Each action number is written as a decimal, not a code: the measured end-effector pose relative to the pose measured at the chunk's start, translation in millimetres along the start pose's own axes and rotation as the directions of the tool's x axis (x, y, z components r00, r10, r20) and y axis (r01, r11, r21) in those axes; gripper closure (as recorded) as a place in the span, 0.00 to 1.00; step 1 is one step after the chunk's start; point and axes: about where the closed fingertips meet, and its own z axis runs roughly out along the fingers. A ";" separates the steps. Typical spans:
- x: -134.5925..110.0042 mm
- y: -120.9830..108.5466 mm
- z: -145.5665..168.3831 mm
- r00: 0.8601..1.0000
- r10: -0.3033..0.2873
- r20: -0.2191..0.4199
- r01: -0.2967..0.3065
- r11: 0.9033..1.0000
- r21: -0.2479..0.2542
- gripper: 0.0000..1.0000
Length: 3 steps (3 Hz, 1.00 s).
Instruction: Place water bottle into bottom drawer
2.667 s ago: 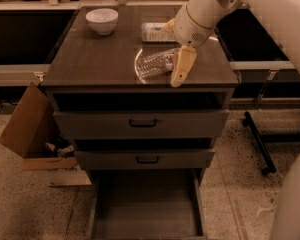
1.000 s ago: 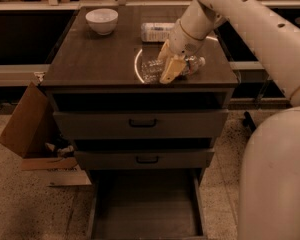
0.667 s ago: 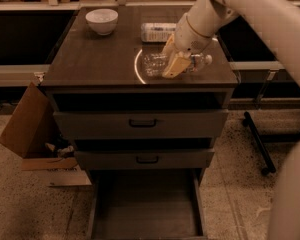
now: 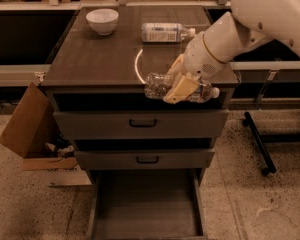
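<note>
The water bottle [image 4: 160, 85], small, clear and ribbed with a white cap at its right end, is held sideways in my gripper [image 4: 178, 88]. The gripper is shut on it, with cream fingers [image 4: 179, 90] across its middle. The bottle hangs in the air just in front of the cabinet top's front edge, above the drawers. The bottom drawer [image 4: 146, 204] is pulled out at floor level, a flat grey tray with low walls, and holds nothing that I can see.
On the dark cabinet top [image 4: 100, 54] stand a white bowl [image 4: 102, 20] at the back left and a second bottle with a wide pale label [image 4: 166, 32] lying at the back. Two shut drawers with black handles [image 4: 143, 123] sit above. A cardboard box [image 4: 27, 129] stands at the left.
My gripper moved the water bottle from the cabinet top forward past the front edge, then closed on it.
</note>
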 end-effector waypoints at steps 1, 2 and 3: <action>-0.4 -0.1 0.1 1.000 0.000 0.000 0.000 1.000 0.000 1.00; 21.1 23.2 22.5 0.997 0.073 0.000 -0.073 0.997 -0.036 1.00; 42.6 67.3 59.8 0.976 0.207 0.060 -0.204 0.977 -0.059 1.00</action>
